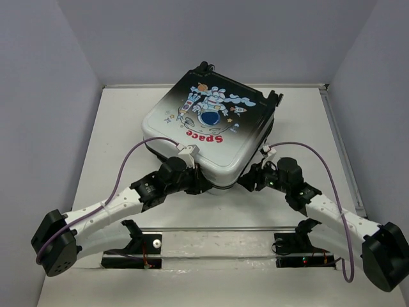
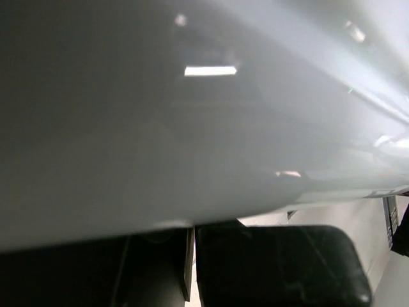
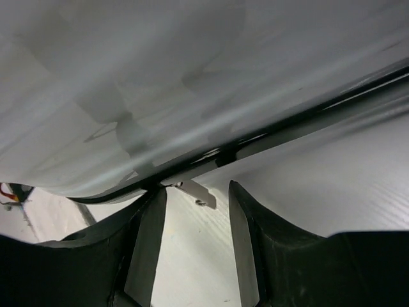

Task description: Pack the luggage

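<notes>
The luggage (image 1: 211,121) lies flat and closed in the middle of the table, astronaut and red "Space" print facing up. My left gripper (image 1: 203,182) sits under its near edge. In the left wrist view the silver shell (image 2: 192,115) fills the frame, and the left gripper (image 2: 193,233) is shut, with only a thin slit between its fingers and nothing seen in it. My right gripper (image 1: 246,181) is at the case's near right corner. In the right wrist view the right gripper (image 3: 196,187) stands open around a small metal zipper pull (image 3: 199,194) hanging from the black zipper seam (image 3: 268,131), not pinching it.
The white table (image 1: 115,141) is walled at the back and both sides. The case's black wheels and handle parts (image 1: 275,99) stick out at its far right. Purple cables (image 1: 137,153) arc over both arms. The arm bases (image 1: 144,246) stand at the near edge.
</notes>
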